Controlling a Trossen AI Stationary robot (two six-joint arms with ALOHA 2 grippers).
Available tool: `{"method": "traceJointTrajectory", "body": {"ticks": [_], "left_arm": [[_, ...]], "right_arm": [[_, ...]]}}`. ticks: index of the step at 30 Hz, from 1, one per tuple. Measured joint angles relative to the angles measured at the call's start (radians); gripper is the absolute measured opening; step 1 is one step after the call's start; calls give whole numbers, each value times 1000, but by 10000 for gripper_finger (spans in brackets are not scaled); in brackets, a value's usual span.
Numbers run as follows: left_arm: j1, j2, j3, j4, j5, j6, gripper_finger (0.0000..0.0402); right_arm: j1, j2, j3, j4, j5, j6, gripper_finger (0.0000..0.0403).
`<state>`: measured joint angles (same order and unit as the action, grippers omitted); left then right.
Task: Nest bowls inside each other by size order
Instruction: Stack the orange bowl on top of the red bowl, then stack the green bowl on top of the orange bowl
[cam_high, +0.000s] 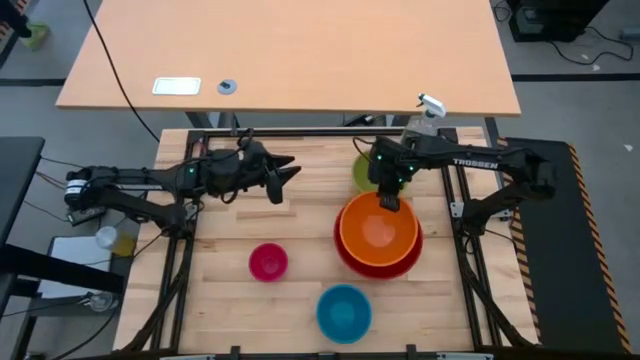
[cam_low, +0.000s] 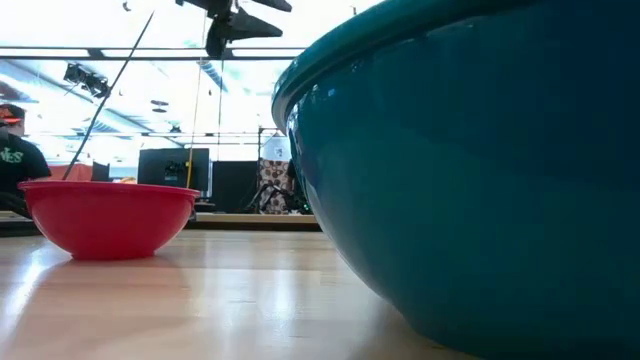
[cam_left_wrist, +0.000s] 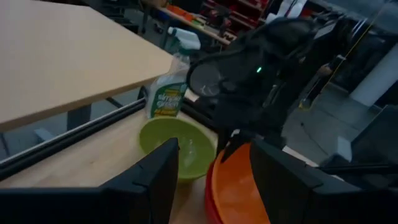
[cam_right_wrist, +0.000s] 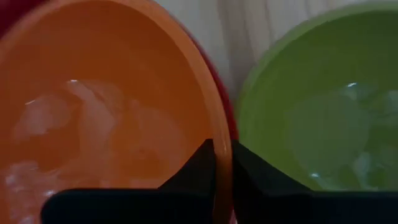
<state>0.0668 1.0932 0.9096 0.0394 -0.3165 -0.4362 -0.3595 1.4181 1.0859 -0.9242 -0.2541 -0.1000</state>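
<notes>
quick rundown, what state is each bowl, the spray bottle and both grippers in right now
red bowl: upright, holding the orange bowl
orange bowl: nested in the red one, rim pinched by the right gripper
green bowl: upright, empty, beside the stack
blue bowl: upright, empty, alone
pink bowl: upright, empty, alone
spray bottle: upright at the table's far edge
right gripper: shut on the orange bowl's rim
left gripper: open, holding nothing

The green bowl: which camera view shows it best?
The left wrist view: the green bowl shows, only partly hidden by a finger, beside the orange bowl. The right wrist view crops it; the high view hides most under the right gripper; the low view does not show it.
</notes>
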Motion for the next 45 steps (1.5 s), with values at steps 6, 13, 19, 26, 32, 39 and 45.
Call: {"method": "traceJointTrajectory", "body": {"ticks": [6, 13, 19, 26, 32, 39, 45], "left_arm": [[-30, 36, 0, 15, 0, -45, 201], [-54, 47, 0, 24, 0, -74, 201], [-56, 35, 0, 60, 0, -74, 201], [-74, 39, 0, 78, 0, -53, 201], [-73, 41, 0, 77, 0, -60, 201], [-75, 41, 0, 62, 0, -94, 201], [-75, 41, 0, 62, 0, -128, 201]], "right_arm": [[1, 2, -9, -13, -32, -1, 128], [0, -39, 105, -146, 13, 77, 210], [-89, -155, 43, -172, 135, 228, 225], [-227, -340, -191, -63, 260, 507, 214], [-292, -452, -410, 61, 265, 677, 221], [-327, -517, -620, 428, 238, 810, 257], [-336, -464, -736, 645, 256, 870, 253]]}}
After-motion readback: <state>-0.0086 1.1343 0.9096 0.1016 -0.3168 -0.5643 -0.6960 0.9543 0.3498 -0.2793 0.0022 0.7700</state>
